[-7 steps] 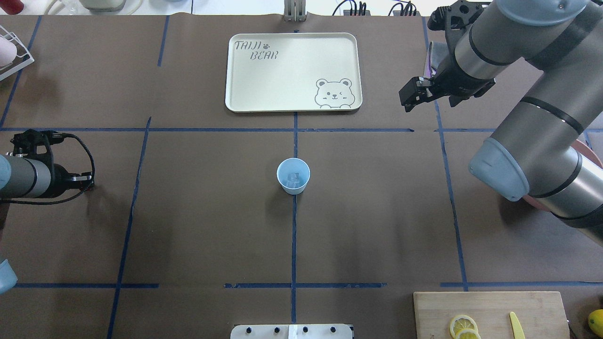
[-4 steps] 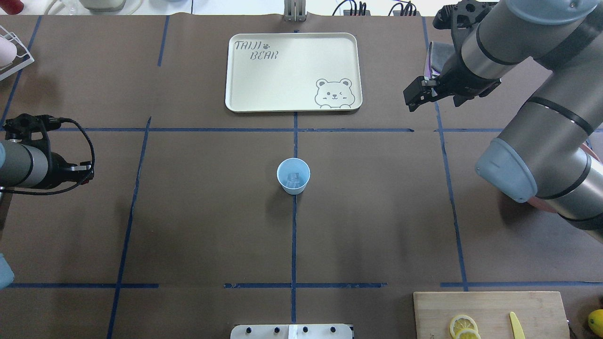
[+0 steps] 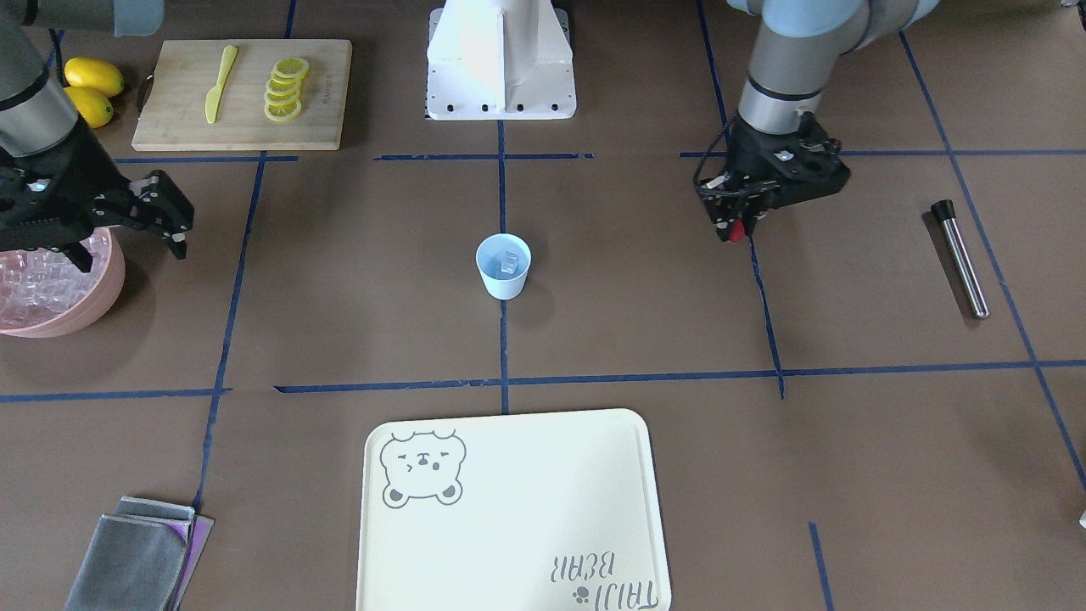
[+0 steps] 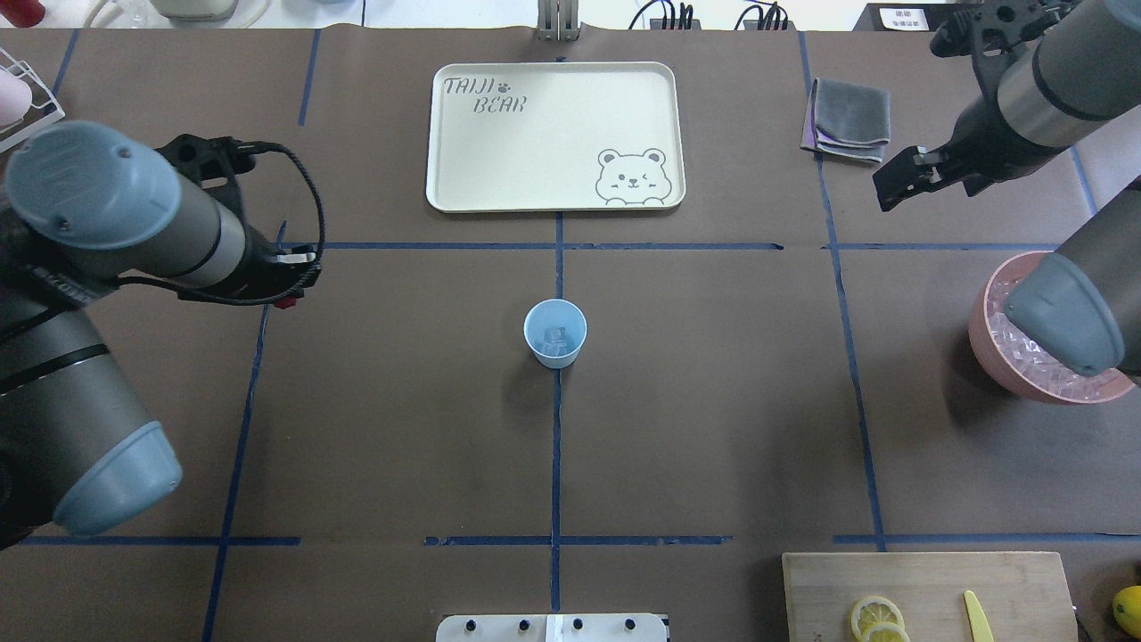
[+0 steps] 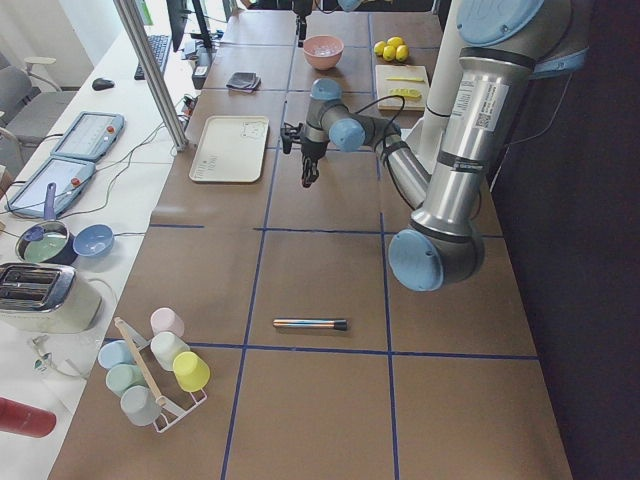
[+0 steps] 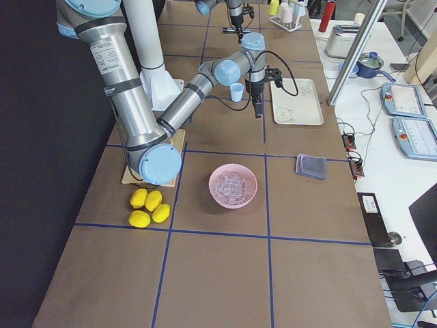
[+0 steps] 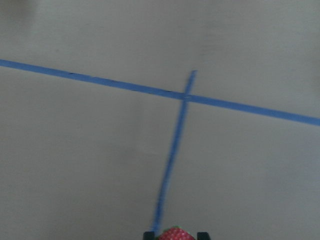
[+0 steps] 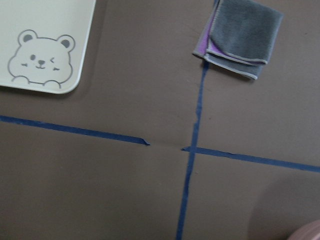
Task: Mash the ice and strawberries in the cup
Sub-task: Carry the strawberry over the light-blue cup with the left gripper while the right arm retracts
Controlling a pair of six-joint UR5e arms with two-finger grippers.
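Note:
The pale blue cup (image 4: 554, 332) stands upright at the table's centre, with a clear ice cube (image 3: 508, 261) inside it. My left gripper (image 4: 290, 299) hovers well to the cup's left, over a blue tape line, and is shut on a red strawberry (image 3: 738, 227). In the left wrist view the strawberry (image 7: 172, 234) peeks up between the fingertips at the bottom edge. My right gripper (image 3: 131, 249) stands open and holds nothing, far to the cup's right, beside the pink bowl (image 4: 989, 357).
The pink bowl holds several ice cubes. A metal rod (image 3: 963, 259) lies on the robot's left side. A bear tray (image 4: 553, 134) sits beyond the cup, and a folded grey cloth (image 4: 851, 116) to its right. The cutting board (image 4: 927, 593) carries lemon slices and a yellow knife.
My left arm has swung in from the table's left edge toward the centre, carrying the strawberry. My right arm has drawn back to the right, uncovering the cloth and pink bowl.

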